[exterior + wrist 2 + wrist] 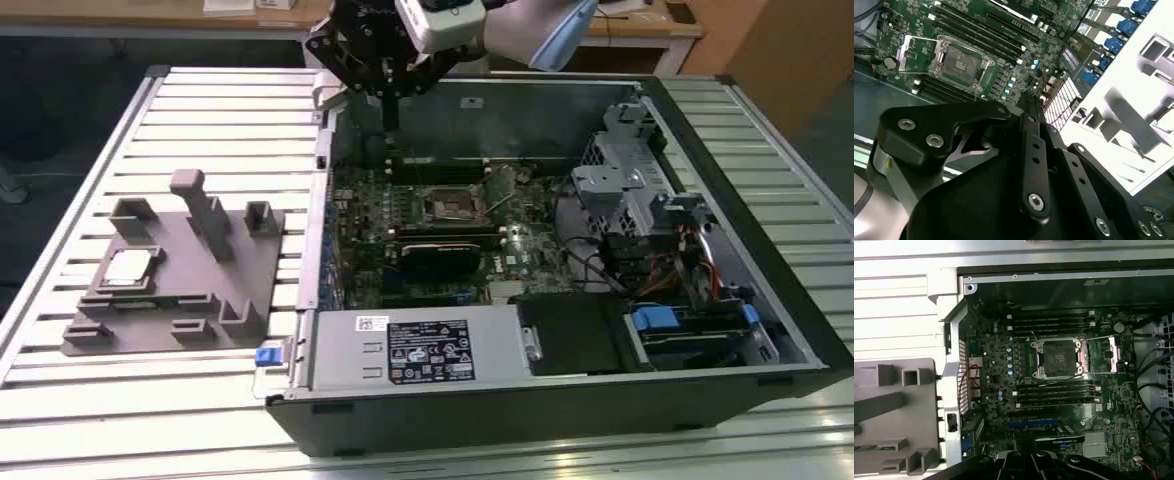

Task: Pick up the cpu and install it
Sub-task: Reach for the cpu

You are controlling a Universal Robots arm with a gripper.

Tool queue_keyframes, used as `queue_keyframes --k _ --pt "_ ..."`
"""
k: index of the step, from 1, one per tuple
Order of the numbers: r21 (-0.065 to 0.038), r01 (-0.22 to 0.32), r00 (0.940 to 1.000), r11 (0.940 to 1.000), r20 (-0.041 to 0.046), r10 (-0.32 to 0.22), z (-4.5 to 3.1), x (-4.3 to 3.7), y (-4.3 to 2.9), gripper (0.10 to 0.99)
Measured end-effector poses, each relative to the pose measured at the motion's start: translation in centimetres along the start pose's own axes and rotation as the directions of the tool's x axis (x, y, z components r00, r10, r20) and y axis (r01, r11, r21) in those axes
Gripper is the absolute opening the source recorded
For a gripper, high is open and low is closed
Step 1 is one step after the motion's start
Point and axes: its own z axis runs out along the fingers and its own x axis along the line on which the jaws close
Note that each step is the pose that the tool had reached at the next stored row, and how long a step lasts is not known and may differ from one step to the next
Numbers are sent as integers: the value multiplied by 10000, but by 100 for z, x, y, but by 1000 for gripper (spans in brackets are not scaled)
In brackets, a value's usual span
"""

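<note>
The cpu (130,267), a small pale silver square, lies flat in a recess of the grey moulded tray (160,332) at the exterior view's left. My gripper (390,118) hangs over the far left corner of the open computer case (534,425), well away from the cpu, its fingers shut with nothing between them. In the second wrist view the black fingers (1030,112) run together to one tip. The motherboard's socket (451,207) (961,62) (1059,357) stands bare, with its metal load plate (1104,355) folded back.
The case lies on its side on a slatted white table (200,130). Inside are memory slots (1054,319), a black ribbed block (441,258), a power supply (414,348), and drive cages with cables (667,230). The tray's upright blocks (203,205) rise beside the cpu.
</note>
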Motion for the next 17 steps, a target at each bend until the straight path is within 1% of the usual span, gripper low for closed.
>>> queue_keyframes --k 9,17 --pt "-1 0 10000 10000 0 0 0 13 -1 106" --pt "0 0 10000 10000 0 0 -1 61 -4 106"
